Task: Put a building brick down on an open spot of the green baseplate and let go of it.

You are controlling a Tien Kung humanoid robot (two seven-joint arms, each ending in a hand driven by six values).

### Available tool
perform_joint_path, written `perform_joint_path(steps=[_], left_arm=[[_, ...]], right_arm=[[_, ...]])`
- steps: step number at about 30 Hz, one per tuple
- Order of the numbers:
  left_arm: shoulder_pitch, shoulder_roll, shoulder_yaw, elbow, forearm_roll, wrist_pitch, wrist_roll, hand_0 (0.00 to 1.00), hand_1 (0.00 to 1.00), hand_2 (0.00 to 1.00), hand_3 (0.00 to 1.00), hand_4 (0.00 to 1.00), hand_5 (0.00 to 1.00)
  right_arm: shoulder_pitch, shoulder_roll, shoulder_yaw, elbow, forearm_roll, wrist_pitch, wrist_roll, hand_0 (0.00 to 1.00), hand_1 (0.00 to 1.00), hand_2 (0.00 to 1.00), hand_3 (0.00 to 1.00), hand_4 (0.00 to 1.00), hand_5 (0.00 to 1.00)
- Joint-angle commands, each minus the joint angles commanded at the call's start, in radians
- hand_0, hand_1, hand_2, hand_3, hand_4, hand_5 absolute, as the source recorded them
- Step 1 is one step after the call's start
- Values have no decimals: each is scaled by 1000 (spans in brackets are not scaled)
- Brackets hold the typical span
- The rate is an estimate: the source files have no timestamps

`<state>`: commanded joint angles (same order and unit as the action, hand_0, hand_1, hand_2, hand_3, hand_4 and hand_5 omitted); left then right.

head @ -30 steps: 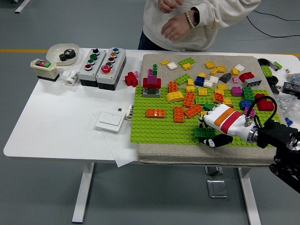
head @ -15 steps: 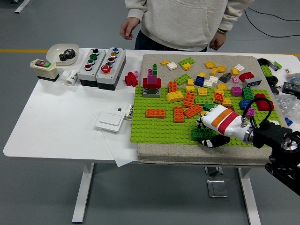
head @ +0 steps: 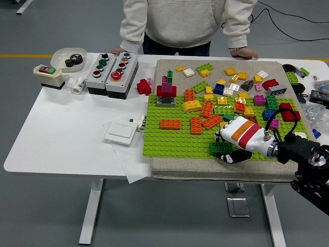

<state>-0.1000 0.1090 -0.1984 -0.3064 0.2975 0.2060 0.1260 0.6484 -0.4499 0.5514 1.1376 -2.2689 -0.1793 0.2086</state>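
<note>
1. The right robot hand (head: 230,145) reaches in from the right over the near right part of the green baseplate (head: 175,141). Its white fingers (head: 224,133) and black thumb are curled around a dark green brick (head: 221,148), grasping it.
2. The dark green brick sits low at the baseplate's near edge; whether it touches the studs cannot be told.
3. Just beyond the hand lie loose bricks on the baseplate: two orange bricks (head: 203,122) side by side, a yellow curved piece (head: 192,106), and an orange flat brick (head: 170,124) farther left with open studs around it.
4. A small red, grey and magenta stack (head: 166,92) stands at the baseplate's far left corner.
5. More mixed bricks are scattered on the beige mat (head: 169,68) behind the baseplate.
6. On the white bench (head: 61,128), to the left, sit two grey button boxes (head: 112,67), a white bowl with a black gear (head: 69,58) and a white switch plate (head: 121,133).
7. A person (head: 175,23) stands at the far side, both hands resting on the bench edge.
</note>
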Motion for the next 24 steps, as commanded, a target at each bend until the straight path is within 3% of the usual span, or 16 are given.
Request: perform_joint_path(steps=[16, 17, 22, 23, 24], left_arm=[[3, 1, -6, -1, 10, 0, 5, 749, 764, 795, 699, 792, 752], [3, 1, -7, -1, 11, 0, 5, 749, 764, 795, 699, 792, 752], [4, 1, -11, -1, 19, -1, 8, 749, 764, 795, 699, 792, 752], [4, 1, -11, -1, 20, -1, 8, 750, 765, 796, 698, 792, 752], [5, 1, -12, -1, 20, -1, 8, 750, 765, 796, 698, 792, 752]], right_arm=[[-4, 8, -6, -16, 0, 9, -3, 258, 388, 496, 521, 650, 451], [-4, 9, -5, -17, 0, 14, -4, 273, 419, 514, 518, 703, 401], [-5, 10, -3, -16, 0, 27, -1, 273, 419, 514, 518, 703, 401], [-5, 10, -2, -16, 0, 28, 0, 310, 453, 545, 536, 792, 361], [-5, 9, -2, -16, 0, 30, 2, 310, 453, 545, 536, 792, 361]])
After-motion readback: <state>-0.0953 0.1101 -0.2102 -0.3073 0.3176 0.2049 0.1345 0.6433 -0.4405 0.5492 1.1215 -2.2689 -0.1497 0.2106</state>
